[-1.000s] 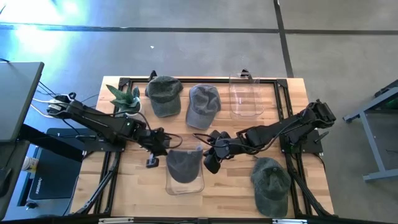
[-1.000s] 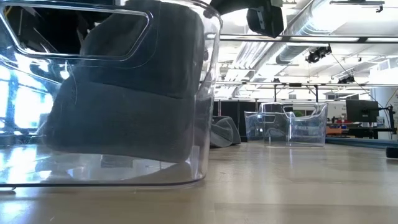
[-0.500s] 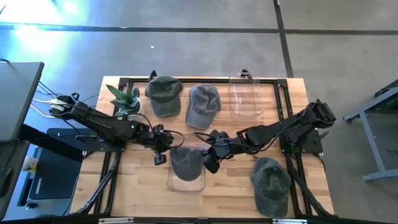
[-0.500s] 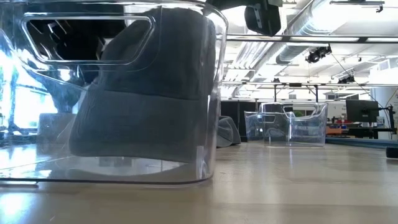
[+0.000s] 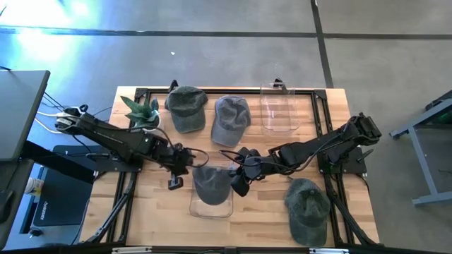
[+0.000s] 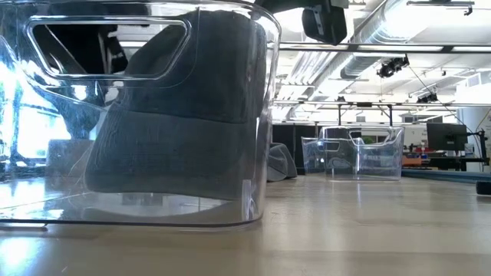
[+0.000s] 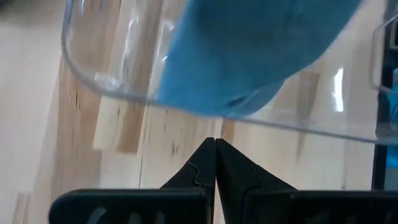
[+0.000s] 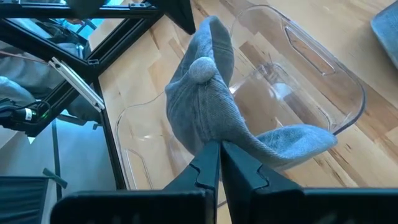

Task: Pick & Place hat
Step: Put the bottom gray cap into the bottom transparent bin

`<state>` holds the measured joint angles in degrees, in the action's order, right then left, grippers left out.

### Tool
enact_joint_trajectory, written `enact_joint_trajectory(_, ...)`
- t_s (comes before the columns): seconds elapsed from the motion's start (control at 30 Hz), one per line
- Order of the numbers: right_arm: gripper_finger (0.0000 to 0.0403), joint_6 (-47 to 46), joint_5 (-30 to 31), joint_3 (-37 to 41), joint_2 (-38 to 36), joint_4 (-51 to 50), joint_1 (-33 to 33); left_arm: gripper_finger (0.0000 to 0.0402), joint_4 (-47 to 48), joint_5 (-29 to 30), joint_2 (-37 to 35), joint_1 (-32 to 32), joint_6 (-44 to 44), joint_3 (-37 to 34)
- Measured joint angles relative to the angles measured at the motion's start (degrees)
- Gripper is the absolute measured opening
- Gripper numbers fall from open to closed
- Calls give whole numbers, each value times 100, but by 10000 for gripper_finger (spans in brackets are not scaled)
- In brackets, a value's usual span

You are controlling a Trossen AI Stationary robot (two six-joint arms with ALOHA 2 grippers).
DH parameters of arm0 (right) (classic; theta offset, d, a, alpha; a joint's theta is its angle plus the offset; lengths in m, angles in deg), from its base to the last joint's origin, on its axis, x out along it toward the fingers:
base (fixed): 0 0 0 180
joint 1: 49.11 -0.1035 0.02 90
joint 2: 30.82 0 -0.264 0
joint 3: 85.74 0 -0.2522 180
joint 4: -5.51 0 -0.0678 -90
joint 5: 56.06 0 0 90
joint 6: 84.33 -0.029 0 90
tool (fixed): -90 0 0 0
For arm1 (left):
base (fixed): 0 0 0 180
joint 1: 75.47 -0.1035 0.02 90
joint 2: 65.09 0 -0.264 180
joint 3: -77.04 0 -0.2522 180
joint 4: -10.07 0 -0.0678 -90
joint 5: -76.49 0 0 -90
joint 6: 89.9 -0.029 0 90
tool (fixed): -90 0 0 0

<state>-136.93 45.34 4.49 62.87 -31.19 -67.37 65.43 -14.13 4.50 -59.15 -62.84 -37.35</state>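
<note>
A grey hat (image 5: 210,185) sits inside a clear plastic bin (image 5: 212,210) at the table's near middle. In the low view the hat (image 6: 176,130) fills the bin (image 6: 262,153), tilted, with its lower edge near the bin floor. My right gripper (image 5: 239,182) is at the bin's right side, shut on the hat (image 8: 205,106). My left gripper (image 5: 182,168) is shut just off the bin's left wall (image 7: 205,115). A strip of bare wood shows between its fingertips (image 7: 216,142) and the bin. My right gripper (image 8: 219,144) pinches the hat's crown cloth (image 8: 214,134) between its two fingers, low on the crown beside the brim (image 8: 298,144). The fingers come slanting down from the table's right. The hat stands tilted inside the bin, top button (image 8: 200,68) away from the fingers.
At the far side lie a green hat (image 5: 187,107), a grey hat (image 5: 231,118) and a second clear bin (image 5: 280,109). A potted plant (image 5: 141,109) stands far left. Another green hat (image 5: 308,209) lies at the near right. Bare wood lies left of the bin.
My left gripper moved toward the bin, then drew back toward the table's left. The bin and the hat in it slid a little toward the table's right and turned slightly. My right gripper stayed shut on the hat.
</note>
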Motion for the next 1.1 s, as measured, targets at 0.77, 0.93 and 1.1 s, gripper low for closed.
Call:
enact_joint_trajectory(0.77, 12, 74, 551, -2, -635, -269, 0, 5, 307, 762, 408, 21, 191, 708)
enact_joint_trajectory(0.93, 12, 117, 724, -2, -865, -276, 35, 5, 873, 948, 345, 21, 98, 1506)
enact_joint_trajectory(1.1, 12, -20, -144, -5, -758, -278, 712, 5, 913, 637, 346, 171, -206, 2050)
